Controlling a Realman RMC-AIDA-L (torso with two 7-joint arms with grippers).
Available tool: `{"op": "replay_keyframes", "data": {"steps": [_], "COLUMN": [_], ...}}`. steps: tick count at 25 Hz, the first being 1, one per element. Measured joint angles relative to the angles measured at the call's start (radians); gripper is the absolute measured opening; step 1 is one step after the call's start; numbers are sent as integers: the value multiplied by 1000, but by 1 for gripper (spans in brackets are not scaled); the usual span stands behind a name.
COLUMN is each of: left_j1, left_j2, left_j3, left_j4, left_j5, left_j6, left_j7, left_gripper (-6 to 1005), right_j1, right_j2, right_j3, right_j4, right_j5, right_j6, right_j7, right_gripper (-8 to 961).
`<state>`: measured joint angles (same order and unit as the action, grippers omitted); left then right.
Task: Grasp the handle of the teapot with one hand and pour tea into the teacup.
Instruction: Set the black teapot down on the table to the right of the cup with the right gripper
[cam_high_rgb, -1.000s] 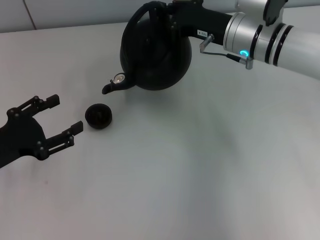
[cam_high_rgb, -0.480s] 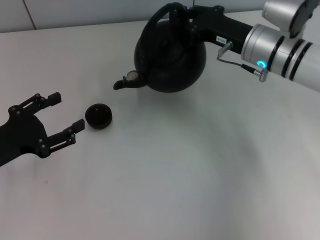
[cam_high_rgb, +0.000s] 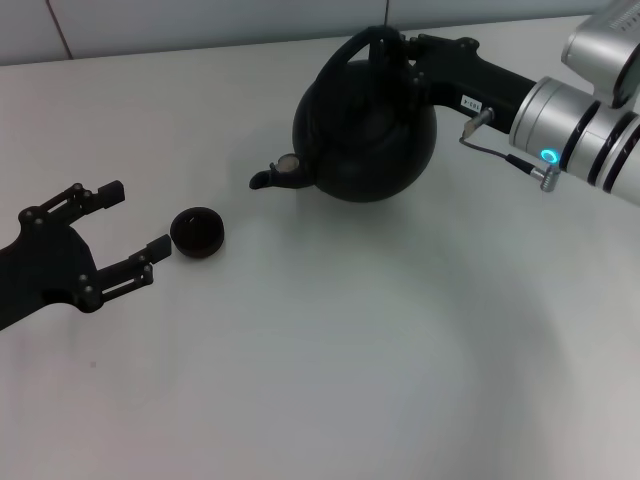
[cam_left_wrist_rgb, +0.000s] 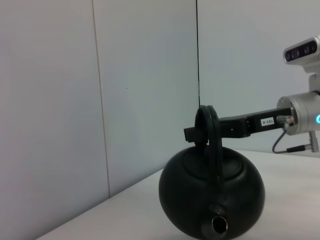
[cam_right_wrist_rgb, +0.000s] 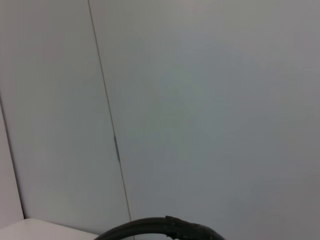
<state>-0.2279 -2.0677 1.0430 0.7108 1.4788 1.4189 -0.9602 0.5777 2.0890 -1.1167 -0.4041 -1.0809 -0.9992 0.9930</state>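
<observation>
Teapot, large round matte black, sits upright or nearly so toward the bench's far side, right claw pinching its arched black handle. Spout points at the tiny dark teacup, well apart. Left claw spread, idle beside the cup. Step: looks like carrying. Next: spout over cup, tilt slowly.

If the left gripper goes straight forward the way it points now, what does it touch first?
Most likely the teapot. The open left gripper points over the cup, well above the table, its nearer finger just short of the cup. The teapot lies farther on.
</observation>
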Motion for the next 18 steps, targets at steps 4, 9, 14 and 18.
{"op": "replay_keyframes", "data": {"steps": [4, 9, 14, 18], "left_j1": [0, -1, -1, -2], "left_j2": [0, 0, 0, -1], "left_j3": [0, 0, 0, 0], "left_j4": [0, 0, -1, -1], "left_j5": [0, 0, 0, 0], "left_j6": [0, 0, 0, 0], "left_j7": [0, -4, -4, -3], "left_gripper": [808, 808, 808, 808], "right_j1": [-13, -20, -21, -21], "right_j2": [0, 0, 0, 0], "right_j3": [1, 1, 1, 2], "right_j4": [5, 15, 33, 42], "right_j5": [1, 2, 3, 3], "right_j6": [-1, 1, 6, 11], "right_j7": [0, -1, -1, -1], "right_gripper": [167, 167, 167, 167]}}
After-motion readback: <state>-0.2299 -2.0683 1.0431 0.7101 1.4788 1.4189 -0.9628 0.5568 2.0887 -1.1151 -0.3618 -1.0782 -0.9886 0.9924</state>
